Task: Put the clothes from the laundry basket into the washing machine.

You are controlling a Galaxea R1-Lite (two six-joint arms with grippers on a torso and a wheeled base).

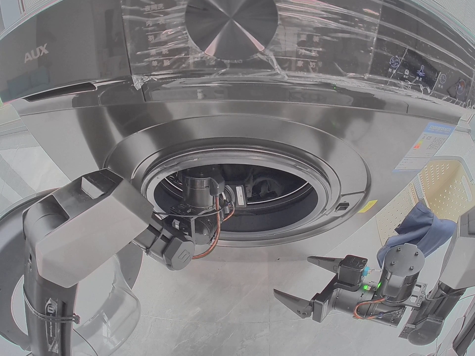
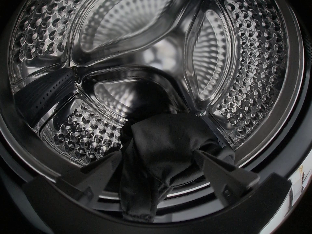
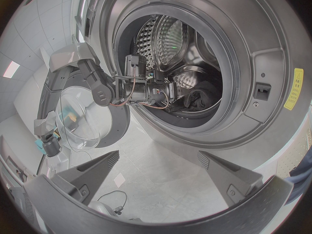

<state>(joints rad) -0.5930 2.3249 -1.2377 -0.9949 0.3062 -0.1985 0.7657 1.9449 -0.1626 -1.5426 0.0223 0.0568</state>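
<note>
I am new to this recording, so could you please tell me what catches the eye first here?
The washing machine's open drum dominates, and the left gripper sits inside it, jaws open, with a dark garment lying between them at the drum's front lip. Outside, to the right, the right gripper hangs open near a blue cloth at the laundry basket.

We see the washer [image 1: 297, 124] front in brushed, glossy metal, its panel under crinkled clear film [image 1: 316, 40]. The drum [image 2: 260, 49] is shiny perforated steel. The black garment [image 2: 162, 147] is soft matt cloth, like the blue cloth [image 1: 420, 231]. The basket [image 1: 445, 184] looks matt perforated plastic; the floor [image 1: 222, 297], smooth polished tile.
</note>
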